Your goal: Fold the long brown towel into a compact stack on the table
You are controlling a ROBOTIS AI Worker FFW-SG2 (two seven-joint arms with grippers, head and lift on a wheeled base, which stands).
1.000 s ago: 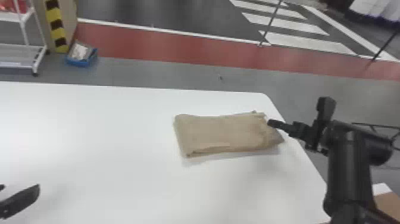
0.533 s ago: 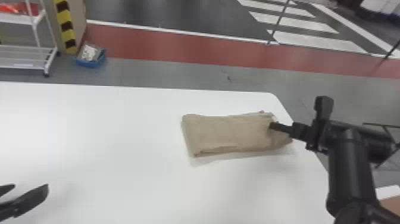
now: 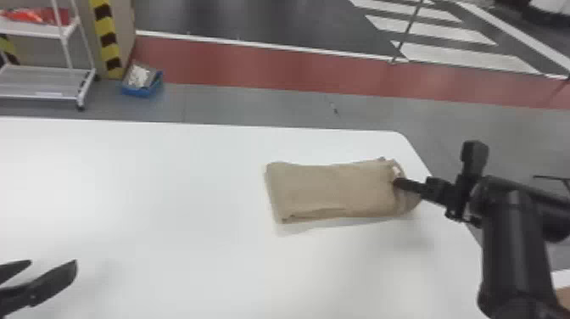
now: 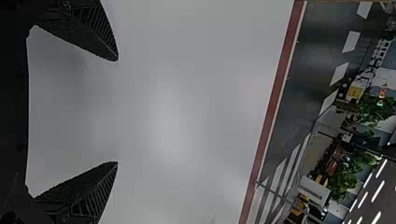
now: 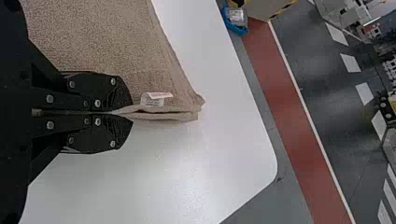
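I see the towel point(image 3: 331, 186) on the table point(image 3: 148, 191), toward the right; beyond, far left, a bin point(image 3: 138, 92) sits on the floor point(image 3: 254, 106).

The black, jointed right arm point(image 3: 513, 242) bends beside the white surface's point(image 3: 127, 191) right edge, its black two-fingered right gripper point(image 3: 396, 183) reaching inward across that edge, flat fingers pinched together. The black left gripper point(image 3: 54, 262) hangs over the near left part, fingers spread wide.
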